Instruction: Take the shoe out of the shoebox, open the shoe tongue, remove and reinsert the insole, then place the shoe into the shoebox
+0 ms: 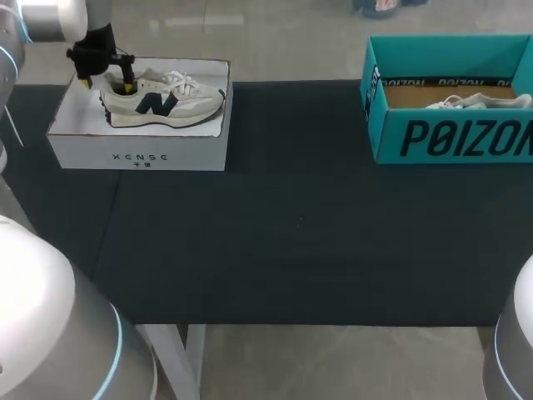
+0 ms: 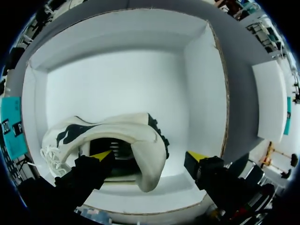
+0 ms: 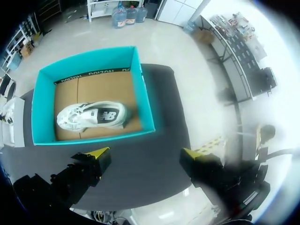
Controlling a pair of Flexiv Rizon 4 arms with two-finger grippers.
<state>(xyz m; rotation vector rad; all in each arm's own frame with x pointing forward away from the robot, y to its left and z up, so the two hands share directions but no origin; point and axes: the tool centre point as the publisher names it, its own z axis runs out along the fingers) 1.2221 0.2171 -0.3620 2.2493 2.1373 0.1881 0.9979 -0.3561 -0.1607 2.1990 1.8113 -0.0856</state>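
Shoe (image 2: 117,136) heel between wide-open fingers (image 2: 89,171) of left gripper (image 2: 149,156), one tip inside collar; right gripper (image 3: 145,154) open

Dark, matte table (image 1: 283,250) — broad, under even light

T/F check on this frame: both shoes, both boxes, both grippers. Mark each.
1. The cream sneaker with a navy logo lies in the white cardboard shoebox. True.
2. The left gripper is shut on that sneaker's heel. False: it is open, one finger inside the shoe opening, the other clear of the heel.
3. The teal cardboard shoebox is empty. False: a white sneaker with a dark logo lies in it.
4. The right gripper is open and holds nothing. True.
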